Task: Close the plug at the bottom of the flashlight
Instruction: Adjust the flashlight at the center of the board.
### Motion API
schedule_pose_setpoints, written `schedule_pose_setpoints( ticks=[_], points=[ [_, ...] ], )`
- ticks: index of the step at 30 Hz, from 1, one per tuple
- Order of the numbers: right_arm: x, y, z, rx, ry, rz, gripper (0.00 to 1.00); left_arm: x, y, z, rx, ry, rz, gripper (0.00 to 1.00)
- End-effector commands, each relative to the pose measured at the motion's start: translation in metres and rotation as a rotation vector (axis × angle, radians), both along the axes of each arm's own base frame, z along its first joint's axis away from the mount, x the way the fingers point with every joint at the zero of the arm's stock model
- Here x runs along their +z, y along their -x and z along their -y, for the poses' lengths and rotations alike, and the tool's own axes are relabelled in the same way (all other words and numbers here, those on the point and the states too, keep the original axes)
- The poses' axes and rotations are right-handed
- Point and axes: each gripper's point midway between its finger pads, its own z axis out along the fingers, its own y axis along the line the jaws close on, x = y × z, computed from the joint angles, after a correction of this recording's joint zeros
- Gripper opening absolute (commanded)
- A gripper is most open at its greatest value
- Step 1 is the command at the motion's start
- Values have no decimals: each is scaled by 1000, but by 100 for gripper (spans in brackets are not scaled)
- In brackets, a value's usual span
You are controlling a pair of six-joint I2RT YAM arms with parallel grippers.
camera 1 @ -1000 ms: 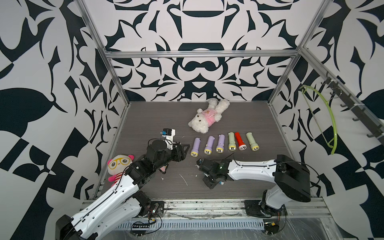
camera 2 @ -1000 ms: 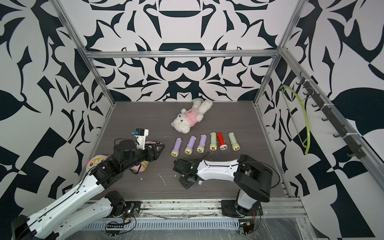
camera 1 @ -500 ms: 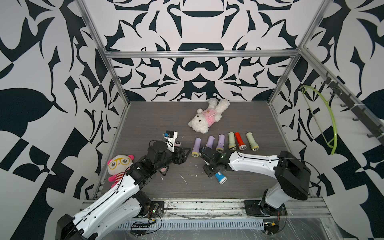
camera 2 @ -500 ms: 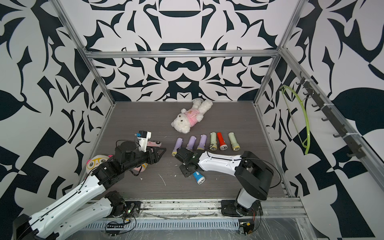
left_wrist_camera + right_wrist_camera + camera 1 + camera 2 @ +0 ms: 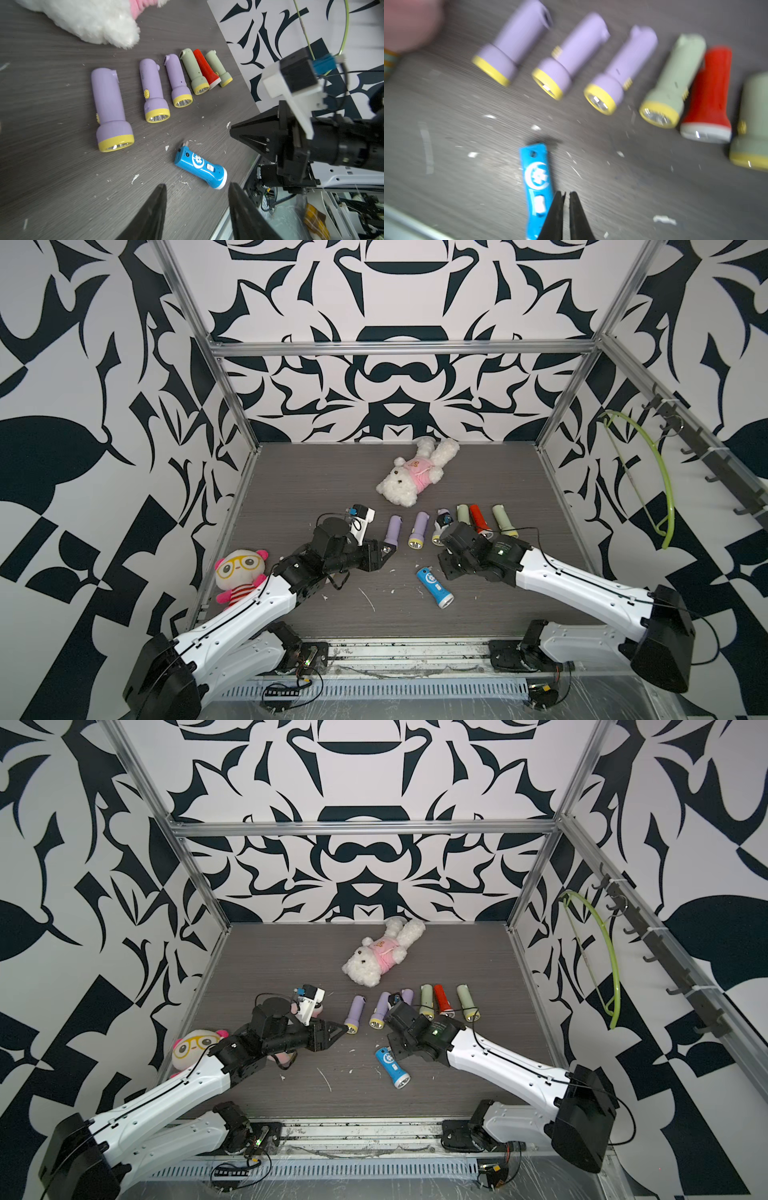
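The blue flashlight (image 5: pixel 434 587) is laid on its side on the dark tabletop (image 5: pixel 332 489), in front of a row of six other flashlights, with its white lens end turned toward the front edge. At its rear end a small pale plug (image 5: pixel 186 143) is seen sticking out in the left wrist view. It is held by nothing. It lies between the two arms, with bare wood showing around it.

The jaws of the left gripper (image 5: pixel 197 187) are held apart with nothing between them, and they are pointed at the blue flashlight from off to its left. The jaws of the right gripper (image 5: pixel 566 194) are brought together with only a thin slit left between the tips, and nothing is clamped. That view is blurred, but from the left wrist the right tips are seen raised and clear of the flashlight.

The row is made up of three purple flashlights (image 5: pixel 110 108), two pale green ones (image 5: pixel 194 72) and a red one (image 5: pixel 205 68). White scraps (image 5: pixel 135 178) are scattered on the wood. A white teddy bear (image 5: pixel 411 477) is laid farther back, and a doll with yellow glasses (image 5: pixel 239 572) is set at the tabletop's left edge.
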Motion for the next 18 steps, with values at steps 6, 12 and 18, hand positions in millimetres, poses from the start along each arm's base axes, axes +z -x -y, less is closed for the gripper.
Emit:
schedule_pose_setpoints(
  ticks=[6, 12, 18],
  points=[
    [-36, 18, 51, -226, 113, -70, 11, -11, 23, 36, -137, -18, -72, 52],
    [-50, 20, 52, -254, 95, -81, 12, -43, 37, 55, -150, -88, -147, 52],
    [-66, 25, 29, -179, 17, -142, 10, -70, 43, 66, -157, -149, -216, 52]
  ],
)
